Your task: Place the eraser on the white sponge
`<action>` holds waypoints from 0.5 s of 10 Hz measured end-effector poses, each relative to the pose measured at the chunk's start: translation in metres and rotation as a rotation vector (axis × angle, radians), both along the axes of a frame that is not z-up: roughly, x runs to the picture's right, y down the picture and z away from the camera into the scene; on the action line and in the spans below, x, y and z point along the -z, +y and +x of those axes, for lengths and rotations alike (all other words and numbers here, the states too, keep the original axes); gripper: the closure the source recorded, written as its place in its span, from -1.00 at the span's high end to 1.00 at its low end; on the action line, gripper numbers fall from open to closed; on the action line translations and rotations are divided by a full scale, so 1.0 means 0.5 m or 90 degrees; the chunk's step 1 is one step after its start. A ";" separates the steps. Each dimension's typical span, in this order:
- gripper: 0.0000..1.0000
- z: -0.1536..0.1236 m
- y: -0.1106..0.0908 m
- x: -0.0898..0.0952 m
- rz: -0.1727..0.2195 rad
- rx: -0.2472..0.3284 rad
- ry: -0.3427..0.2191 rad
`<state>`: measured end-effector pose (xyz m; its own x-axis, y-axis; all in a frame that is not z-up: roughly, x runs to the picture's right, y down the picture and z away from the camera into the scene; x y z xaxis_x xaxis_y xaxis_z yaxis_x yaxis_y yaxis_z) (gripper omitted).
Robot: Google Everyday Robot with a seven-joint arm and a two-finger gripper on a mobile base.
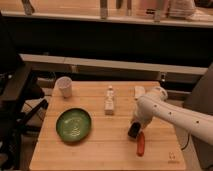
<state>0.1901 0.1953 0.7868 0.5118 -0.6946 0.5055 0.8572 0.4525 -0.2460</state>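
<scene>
The eraser (134, 131) is a small black block held above the wooden table (100, 150), just up-left of an orange-red carrot-shaped object (141, 143). My gripper (135, 125), at the end of the white arm that reaches in from the right, holds the eraser and partly covers it. The white sponge (139, 91) lies near the table's back edge, behind the arm's wrist and partly hidden by it.
A white bottle-like figure (109, 100) stands at the middle of the table. A green plate (73, 124) lies front left and a white cup (64, 86) stands back left. A dark chair (15, 100) is at the left of the table.
</scene>
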 end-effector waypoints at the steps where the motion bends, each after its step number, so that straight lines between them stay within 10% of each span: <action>1: -0.88 0.003 -0.006 0.001 0.002 -0.001 0.001; 5: -0.88 0.009 -0.019 0.008 -0.001 0.017 -0.003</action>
